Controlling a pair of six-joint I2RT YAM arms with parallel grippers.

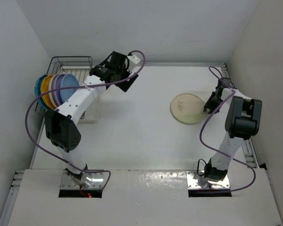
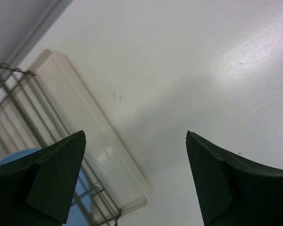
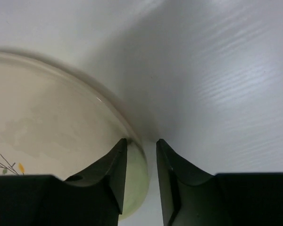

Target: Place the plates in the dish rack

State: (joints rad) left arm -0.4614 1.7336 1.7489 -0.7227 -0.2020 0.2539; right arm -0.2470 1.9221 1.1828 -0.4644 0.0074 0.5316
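1 dish rack [image 1: 73,70], 1 cream tray [image 2: 80,117], 5 plates countable: 1 teal plate [image 1: 37,87], 1 orange plate [image 1: 47,92], 1 lilac plate [image 1: 57,84], 1 blue plate [image 1: 70,84], 1 cream sprig plate [image 1: 187,108], 2 arms: left arm [image 1: 80,101], right arm [image 1: 236,127]

A white table [image 1: 141,141] with a faint wood-grain sheen fills the space. It is boxed in by plain white panels: a back wall [image 1: 146,28], a left wall [image 1: 14,70] and a right wall [image 1: 269,56], each rising straight from the table's edge. Soft, even light falls from above, leaving blurred grey shadows on the table top and a bright glare on the glossy white board [image 1: 146,202] at the near edge, while pale metal rails [image 1: 249,150] run along the table's right side and its near left corner.
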